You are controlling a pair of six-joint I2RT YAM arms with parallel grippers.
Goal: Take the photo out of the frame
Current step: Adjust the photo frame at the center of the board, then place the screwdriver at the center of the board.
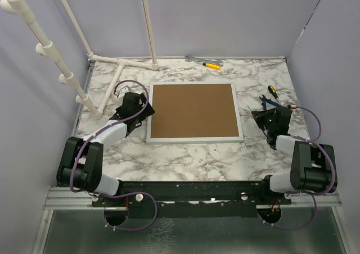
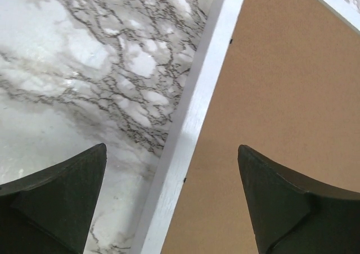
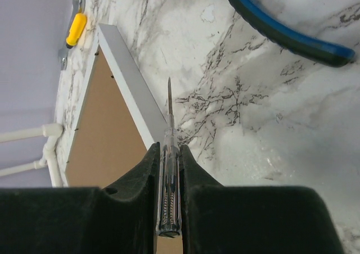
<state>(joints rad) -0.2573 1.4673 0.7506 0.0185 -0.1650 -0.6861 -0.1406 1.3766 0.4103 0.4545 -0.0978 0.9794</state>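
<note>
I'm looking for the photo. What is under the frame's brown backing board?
Only the brown backing board shows, set inside the white frame lying face down on the marble table. Whatever sits beneath the board, photo included, is covered and cannot be seen.

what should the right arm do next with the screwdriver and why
Probably open the right hand and lay the screwdriver down on the table beside the frame. The frame lies face down, board still in; the tip points at the frame's edge but falls short, and the left hand is open astride the opposite rim.
</note>
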